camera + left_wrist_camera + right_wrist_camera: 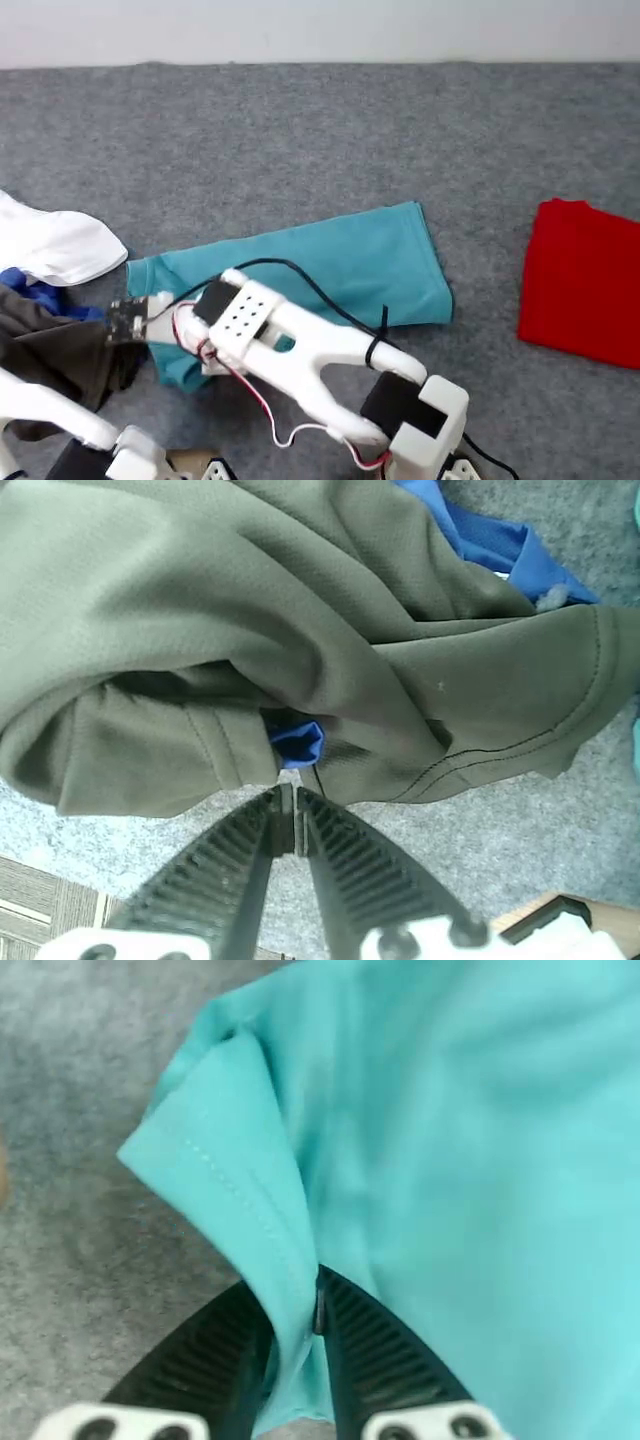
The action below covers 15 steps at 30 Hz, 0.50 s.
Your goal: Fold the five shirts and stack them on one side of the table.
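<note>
A teal shirt (330,260) lies spread across the middle of the grey table (300,130). My right gripper (291,1292) is shut on a folded hem of that teal shirt (450,1160), at its left end in the high view, where the gripper (160,335) reaches in from the front right. A folded red shirt (585,280) rests at the right edge. At the left lies a heap: a white shirt (55,245), a blue shirt (35,290) and an olive shirt (55,350). My left gripper (296,800) is shut, its tips at the edge of the olive shirt (250,610), where blue cloth (300,742) peeks out.
The far half of the grey table and the strip between the teal and red shirts are bare carpet-like surface. My left arm (60,415) sits at the front left corner beside the heap. The right arm's base (425,420) stands at the front centre-right.
</note>
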Each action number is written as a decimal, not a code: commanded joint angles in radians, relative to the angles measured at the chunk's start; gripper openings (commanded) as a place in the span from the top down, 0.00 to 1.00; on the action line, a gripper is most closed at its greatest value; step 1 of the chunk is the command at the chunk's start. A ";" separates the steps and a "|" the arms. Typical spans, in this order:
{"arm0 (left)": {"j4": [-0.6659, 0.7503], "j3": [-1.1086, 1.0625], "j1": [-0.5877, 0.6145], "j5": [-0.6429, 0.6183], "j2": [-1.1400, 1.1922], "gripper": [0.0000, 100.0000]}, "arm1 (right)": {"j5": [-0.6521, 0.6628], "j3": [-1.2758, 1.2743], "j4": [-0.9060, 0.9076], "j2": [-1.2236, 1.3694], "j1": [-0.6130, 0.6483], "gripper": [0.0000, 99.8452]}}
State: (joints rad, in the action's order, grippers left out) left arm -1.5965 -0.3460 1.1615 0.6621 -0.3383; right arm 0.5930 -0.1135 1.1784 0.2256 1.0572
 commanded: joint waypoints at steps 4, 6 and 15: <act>-0.002 0.033 -0.005 0.005 -0.011 0.98 | -0.011 0.109 0.007 0.005 -0.096 0.99; -0.002 0.033 -0.006 0.005 -0.011 0.98 | -0.011 0.127 0.008 0.031 -0.119 0.98; -0.006 0.033 -0.006 0.005 -0.011 0.98 | -0.014 0.258 0.016 0.177 -0.205 0.87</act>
State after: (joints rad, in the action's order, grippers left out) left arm -1.5965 -0.3460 1.1615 0.6621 -0.3383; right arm 0.5884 0.0614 1.1830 0.3959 0.8945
